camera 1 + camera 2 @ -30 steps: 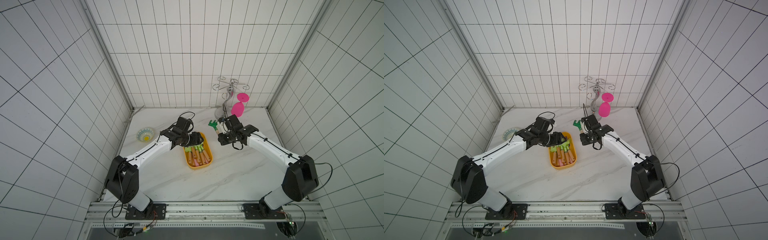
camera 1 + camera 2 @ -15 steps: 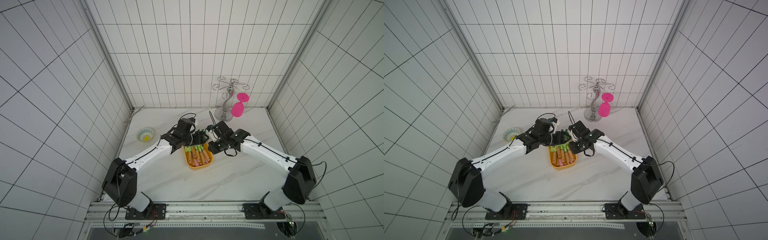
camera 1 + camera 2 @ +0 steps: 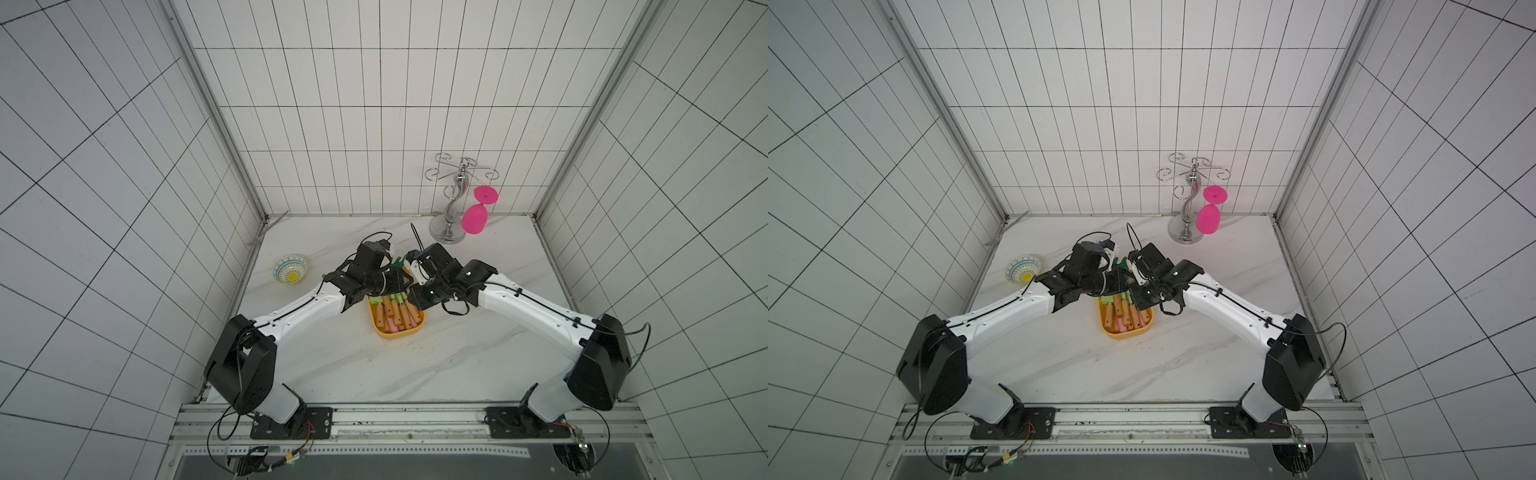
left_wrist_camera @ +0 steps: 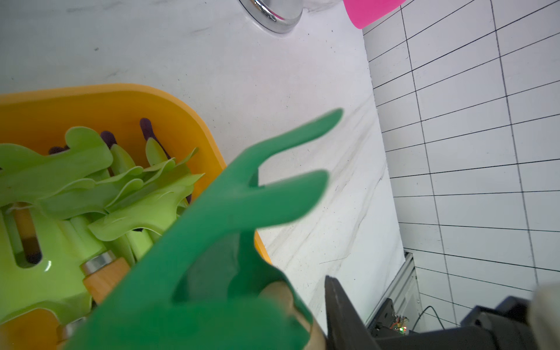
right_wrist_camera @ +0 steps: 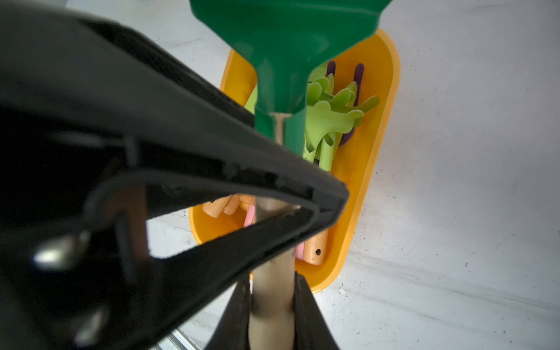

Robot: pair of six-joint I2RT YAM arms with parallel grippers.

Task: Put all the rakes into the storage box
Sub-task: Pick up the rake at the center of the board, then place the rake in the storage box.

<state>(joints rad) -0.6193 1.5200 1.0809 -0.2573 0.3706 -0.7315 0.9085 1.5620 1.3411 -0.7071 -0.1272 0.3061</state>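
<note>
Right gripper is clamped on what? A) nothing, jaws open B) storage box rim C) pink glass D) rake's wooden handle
D: in the right wrist view, the right gripper has its jaws pressed against both sides of the wooden handle of the rake, clear of the storage box.

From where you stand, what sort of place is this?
Probably a robot test booth: white tiled walls close in a marble-look tabletop, and two robot arms are bolted to a metal rail.
</note>
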